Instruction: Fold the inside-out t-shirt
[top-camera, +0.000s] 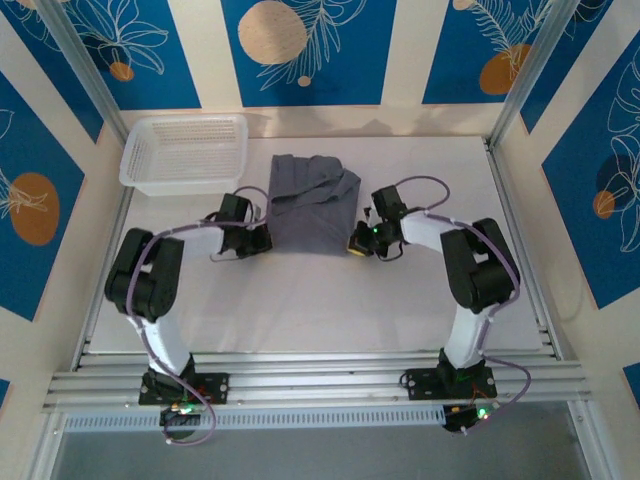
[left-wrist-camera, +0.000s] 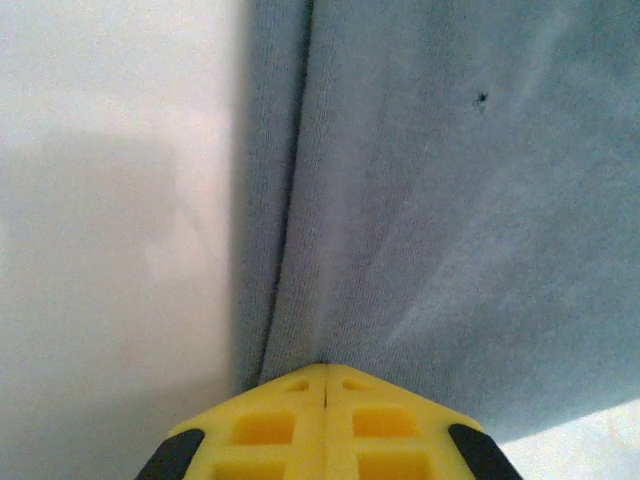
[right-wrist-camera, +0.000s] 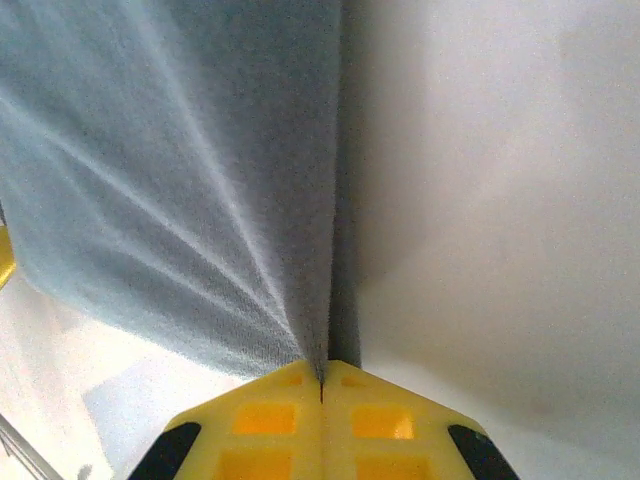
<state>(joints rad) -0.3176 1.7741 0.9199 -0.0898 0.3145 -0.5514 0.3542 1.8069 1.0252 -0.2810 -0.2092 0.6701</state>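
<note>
Here the left hand (top-camera: 266, 240) and right hand (top-camera: 357, 243) each pinch the t-shirt (top-camera: 310, 215), white basket (top-camera: 128, 166) nearby.

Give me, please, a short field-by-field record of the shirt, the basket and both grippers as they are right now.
t-shirt: dark grey, partly folded, lying on the white table
left gripper: shut on the t-shirt's near left edge
right gripper: shut on the t-shirt's near right edge
basket: white, far left corner, apart from the t-shirt
</note>
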